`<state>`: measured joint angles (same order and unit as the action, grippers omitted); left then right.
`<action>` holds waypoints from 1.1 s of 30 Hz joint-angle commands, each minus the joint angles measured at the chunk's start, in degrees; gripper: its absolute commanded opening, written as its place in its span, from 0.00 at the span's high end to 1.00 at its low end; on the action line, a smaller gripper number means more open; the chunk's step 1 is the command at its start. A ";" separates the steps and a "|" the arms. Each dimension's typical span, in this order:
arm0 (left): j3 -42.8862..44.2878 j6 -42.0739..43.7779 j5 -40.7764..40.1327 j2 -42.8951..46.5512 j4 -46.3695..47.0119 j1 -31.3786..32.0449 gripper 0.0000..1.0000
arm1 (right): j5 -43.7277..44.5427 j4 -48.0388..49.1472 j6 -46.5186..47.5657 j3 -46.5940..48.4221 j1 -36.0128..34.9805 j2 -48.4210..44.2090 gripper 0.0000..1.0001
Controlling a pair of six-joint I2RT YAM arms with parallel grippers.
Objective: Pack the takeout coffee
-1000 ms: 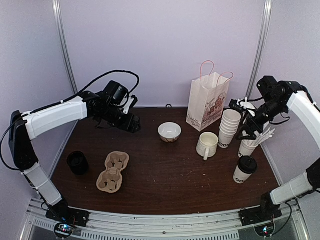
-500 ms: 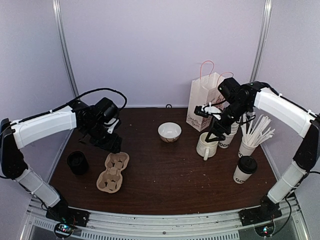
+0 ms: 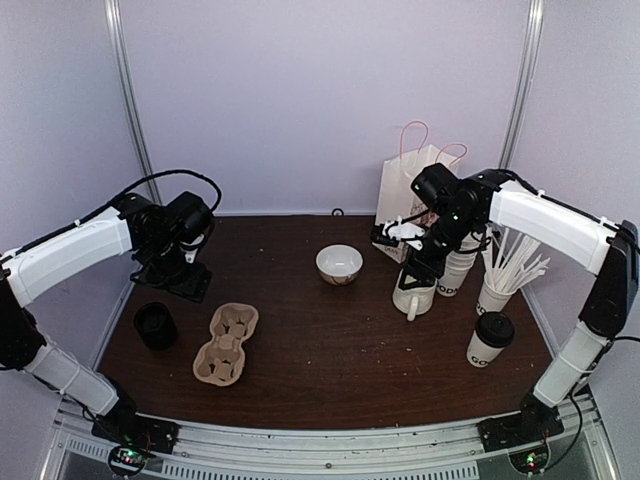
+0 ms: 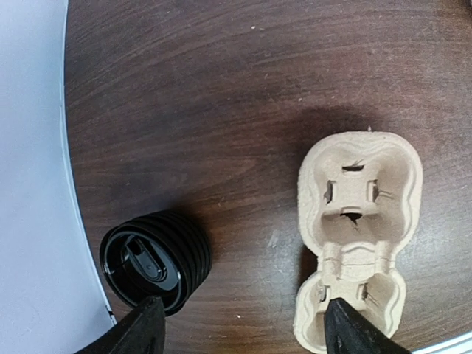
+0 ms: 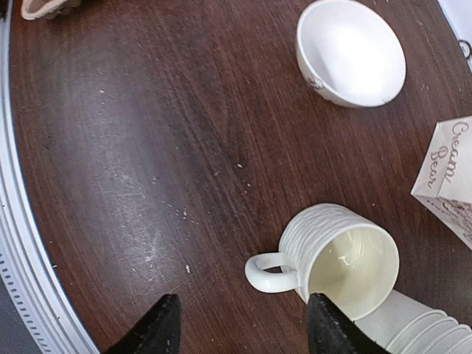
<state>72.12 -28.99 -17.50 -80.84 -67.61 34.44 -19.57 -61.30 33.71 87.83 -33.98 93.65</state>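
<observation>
One takeout coffee (image 3: 490, 340), a white paper cup with black lettering and a black lid, stands at the right front of the table; neither wrist view shows it. My left gripper (image 3: 189, 283) (image 4: 243, 333) is open and empty above the bare wood between a stack of black lids (image 4: 155, 258) and the pulp cup carrier (image 4: 361, 236). My right gripper (image 3: 418, 268) (image 5: 243, 326) is open and empty, hanging over the white ceramic mug (image 5: 343, 262). The mug's handle lies just beyond that gripper's fingertips.
A white bowl (image 3: 339, 264) sits mid-table, with a paper bag (image 3: 415, 200) behind the mug (image 3: 413, 290). Right of the mug stand stacked paper cups (image 3: 455, 262) and a cup of straws (image 3: 497, 290). The carrier (image 3: 226, 343) and lids (image 3: 155, 325) lie front left.
My left arm has come from the back of the table forward and left, over the lids and carrier. The right arm swung left from the straws to above the mug, jaws narrowing.
</observation>
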 commanded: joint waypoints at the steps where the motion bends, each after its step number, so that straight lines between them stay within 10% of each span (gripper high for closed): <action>1: 0.95 0.69 4.19 0.59 5.47 -0.42 0.23 | 10.49 -0.36 -3.64 1.81 0.22 4.83 0.45; 12: 4.12 3.11 11.78 -4.33 13.63 -0.42 0.23 | 13.17 -0.99 -4.77 4.19 7.21 -4.95 0.54; 33: 2.96 4.21 13.60 -4.35 15.49 -0.42 0.23 | 17.04 -4.46 -9.73 16.27 17.01 8.33 0.56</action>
<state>75.13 -25.52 -4.91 -85.78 -54.22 34.44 -3.68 -63.94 26.02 101.91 -17.91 101.58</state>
